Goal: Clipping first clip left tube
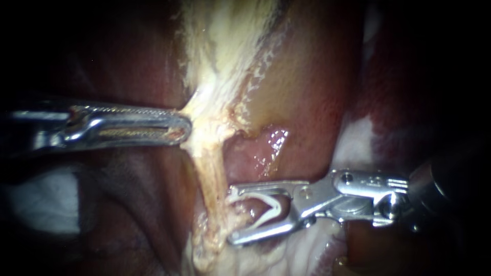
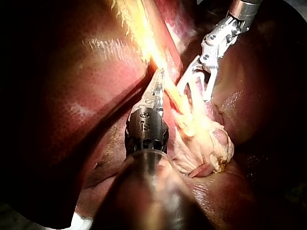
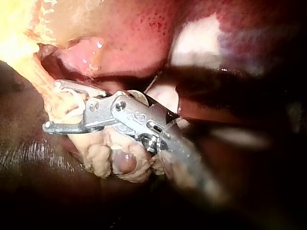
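**While my left instrument (image 1: pixel 183 126) grips, the clip (image 1: pixel 270 203) stands at the tube (image 1: pixel 210 168)**

Where the pale tissue (image 1: pixel 215 76) narrows into the tube, my left instrument's jaws lie closed on its edge, pinching it from both sides. From that hold the tube runs down as a thin, straight, yellowish strand to a ragged clump of tissue (image 3: pixel 112 158). My right instrument (image 1: pixel 232 214) comes in from the right with its jaws spread wide, carrying the white clip deep between them (its two legs lie along the jaws, opening toward the tips). The jaw tips reach the tube's side. In the right wrist view the strand crosses right at the tips, and I cannot tell whether it sits fully between them. Dark red liver (image 2: pixel 72 110) lies beside the left instrument
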Tool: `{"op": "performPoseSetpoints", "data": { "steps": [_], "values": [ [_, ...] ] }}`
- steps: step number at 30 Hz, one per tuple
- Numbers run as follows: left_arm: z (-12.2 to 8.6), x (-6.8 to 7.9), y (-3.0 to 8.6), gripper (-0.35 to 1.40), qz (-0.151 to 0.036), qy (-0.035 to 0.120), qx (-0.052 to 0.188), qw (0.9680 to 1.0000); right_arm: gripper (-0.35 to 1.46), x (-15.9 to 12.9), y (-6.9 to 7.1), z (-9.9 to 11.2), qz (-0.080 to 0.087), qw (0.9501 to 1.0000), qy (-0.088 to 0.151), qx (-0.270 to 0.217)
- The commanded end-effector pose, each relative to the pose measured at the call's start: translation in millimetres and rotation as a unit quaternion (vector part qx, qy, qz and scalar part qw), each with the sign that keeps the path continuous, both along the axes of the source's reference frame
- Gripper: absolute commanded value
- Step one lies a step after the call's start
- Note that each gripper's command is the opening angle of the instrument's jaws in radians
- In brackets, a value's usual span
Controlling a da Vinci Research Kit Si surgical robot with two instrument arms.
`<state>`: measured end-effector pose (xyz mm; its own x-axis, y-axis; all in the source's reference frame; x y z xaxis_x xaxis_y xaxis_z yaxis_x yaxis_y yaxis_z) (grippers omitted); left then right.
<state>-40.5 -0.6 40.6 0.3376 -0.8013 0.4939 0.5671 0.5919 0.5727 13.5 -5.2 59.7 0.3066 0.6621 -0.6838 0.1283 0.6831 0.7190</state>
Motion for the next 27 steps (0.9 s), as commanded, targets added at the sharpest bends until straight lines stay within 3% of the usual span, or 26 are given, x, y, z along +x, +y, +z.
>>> {"op": "performPoseSetpoints", "data": {
  "steps": [1,12,27],
  "values": [
    [0.1,0.0,0.0,-0.35,-0.001,0.0,0.002,1.0,0.6,0.1,-0.1,-0.3,0.0,1.0,0.0,-0.001],
    [0.5,0.1,0.2,-0.35,-0.002,0.001,0.001,1.0,0.6,0.8,-0.3,-0.5,0.001,1.0,0.0,-0.001],
    [-0.7,-0.2,-0.3,-0.35,-0.004,0.002,0.001,1.0,0.6,1.6,-0.2,3.3,0.0,0.9998,-0.017,-0.009]
  ]
}}
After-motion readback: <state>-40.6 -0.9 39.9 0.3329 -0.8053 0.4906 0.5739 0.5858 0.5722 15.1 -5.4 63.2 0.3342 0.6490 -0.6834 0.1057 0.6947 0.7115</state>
